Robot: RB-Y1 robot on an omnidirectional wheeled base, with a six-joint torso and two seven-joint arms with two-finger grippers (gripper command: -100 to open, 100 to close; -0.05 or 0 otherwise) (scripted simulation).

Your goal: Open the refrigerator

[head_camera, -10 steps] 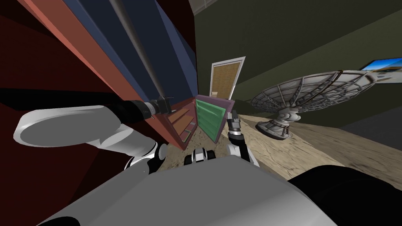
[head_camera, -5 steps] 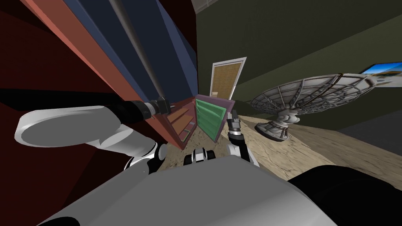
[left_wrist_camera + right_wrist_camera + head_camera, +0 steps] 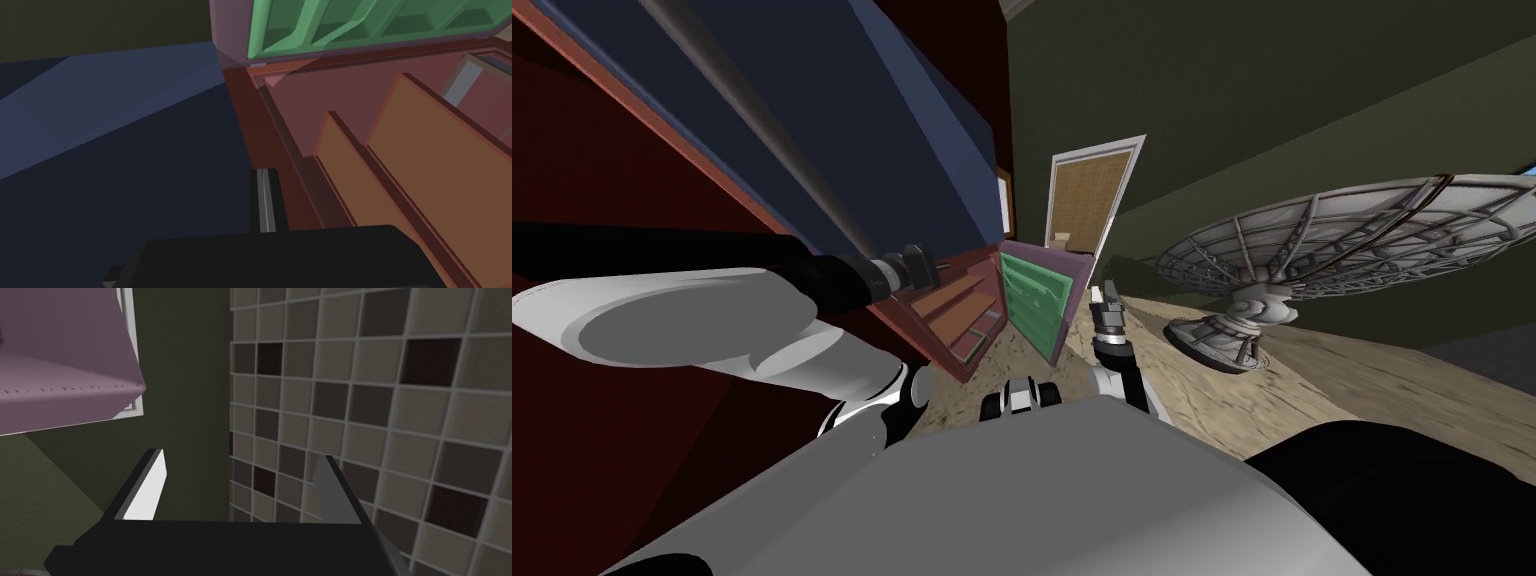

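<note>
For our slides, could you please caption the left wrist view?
Left gripper, fingers shut, facing the open refrigerator, its orange shelves and green door bins.

The refrigerator (image 3: 932, 120) stands tall and close at my ten o'clock. It is a dark red cabinet with a dark blue front. A long grey bar handle (image 3: 770, 130) runs lengthwise down that blue front. The lower door (image 3: 60, 363) hangs wide open, swung out toward my twelve o'clock, and is plain mauve on the outside. Its inner face carries a green liner (image 3: 370, 22) moulded into a row of bins. The opened compartment has reddish-brown walls and two orange-brown shelves (image 3: 430, 165), one behind the other. Beside the opening, the blue front meets the red frame.
</note>
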